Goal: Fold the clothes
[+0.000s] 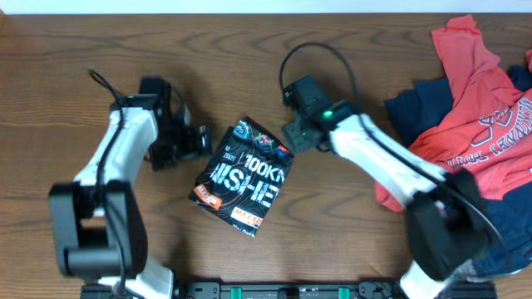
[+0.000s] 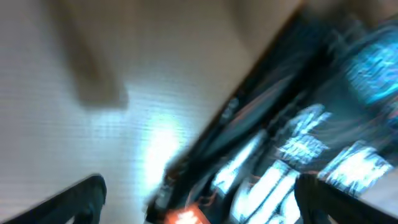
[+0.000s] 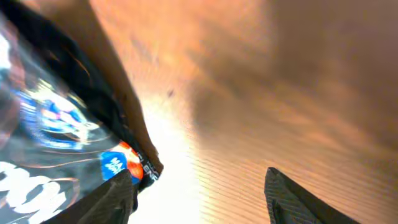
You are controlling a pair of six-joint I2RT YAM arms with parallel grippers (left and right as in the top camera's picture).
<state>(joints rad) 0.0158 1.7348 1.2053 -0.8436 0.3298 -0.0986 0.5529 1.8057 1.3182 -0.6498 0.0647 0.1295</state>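
The black jersey [image 1: 242,175] lies folded into a small rectangle at the table's middle, with white lettering and orange-red logos on top. My left gripper [image 1: 199,141] is open just left of its upper left corner; the blurred left wrist view shows the jersey's edge [image 2: 280,149] between the spread fingers [image 2: 199,199]. My right gripper [image 1: 293,137] is open at the jersey's upper right corner; the right wrist view shows that corner [image 3: 74,143] by the left finger, with bare wood between the fingers [image 3: 199,196]. A red tee [image 1: 486,116] lies over a navy garment [image 1: 416,108] at the right.
The wooden table [image 1: 66,75] carries the pile of clothes along its right edge. A black cable [image 1: 320,51] loops behind the right arm. The arm bases stand at the front edge.
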